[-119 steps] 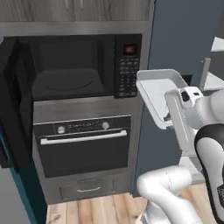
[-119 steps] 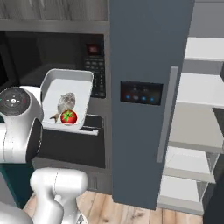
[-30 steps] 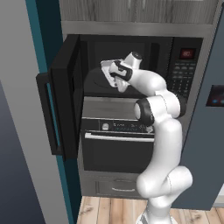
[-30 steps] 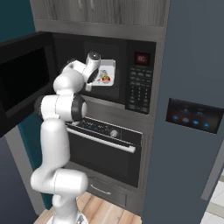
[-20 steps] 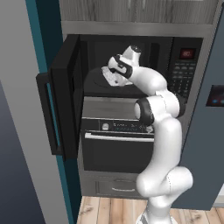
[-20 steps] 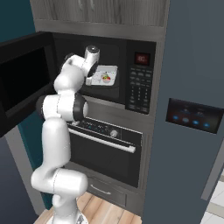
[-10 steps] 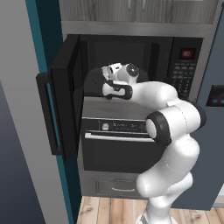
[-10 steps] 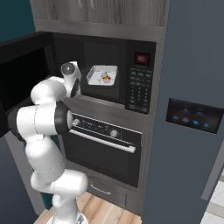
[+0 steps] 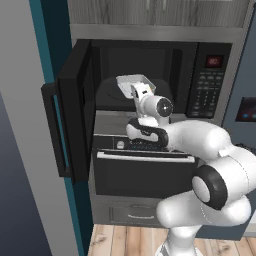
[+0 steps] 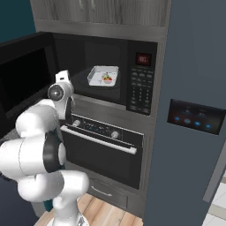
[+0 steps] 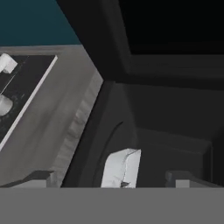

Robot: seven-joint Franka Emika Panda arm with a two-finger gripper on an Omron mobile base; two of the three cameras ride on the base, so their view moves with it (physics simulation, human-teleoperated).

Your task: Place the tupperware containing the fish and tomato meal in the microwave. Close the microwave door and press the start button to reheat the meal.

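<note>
Presently, in the left base view, the tupperware [image 9: 134, 83] rests inside the microwave [image 9: 165, 75], clear of the open microwave door [image 9: 72, 112] so the door can swing shut; the arm hides its contents. From the right base view, the fish and tomato meal [image 10: 107, 79] sits in the box. Through the hand view, the fingers [image 11: 43, 176] appear spread and empty, probably released, with a pale tupperware corner between them.

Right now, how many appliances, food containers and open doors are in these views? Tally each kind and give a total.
Appliances: 3, the microwave, the oven, the fridge
Food containers: 1, the tupperware inside the microwave
Open doors: 2, the microwave door, the fridge door
Total: 6
</note>
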